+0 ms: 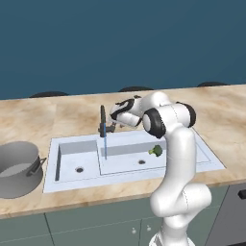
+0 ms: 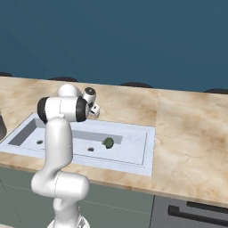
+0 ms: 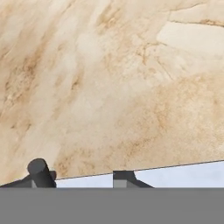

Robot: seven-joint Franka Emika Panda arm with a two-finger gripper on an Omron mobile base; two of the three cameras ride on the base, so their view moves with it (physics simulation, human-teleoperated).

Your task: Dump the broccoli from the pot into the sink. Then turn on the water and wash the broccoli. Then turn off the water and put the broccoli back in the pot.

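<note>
From the left base view my claw (image 1: 114,126) sits at the dark tap (image 1: 102,121), at the back rim of the sink (image 1: 202,161). A thin blue stream of water (image 1: 105,146) falls from the tap into the wide basin. The broccoli (image 1: 155,151) lies on the floor of that basin, toward 3 o'clock from the drain, apart from the stream. The pot (image 1: 18,168) stands on the surface (image 1: 29,120) at 9 o'clock of the sink, just beside its rim.

The right base view shows the broccoli (image 2: 108,142) clear of my arm, at 3 o'clock of the wide basin's drain; here my own elbow covers the tap, and of the pot only a dark sliver (image 2: 2,127) peeks in at the left edge.

The hand view gives marbled surface (image 3: 109,87) and a strip of pale sink rim (image 3: 183,175) at 6 o'clock. My fingertips (image 3: 123,177) stand slightly parted; whether they press the tap lever I cannot tell
</note>
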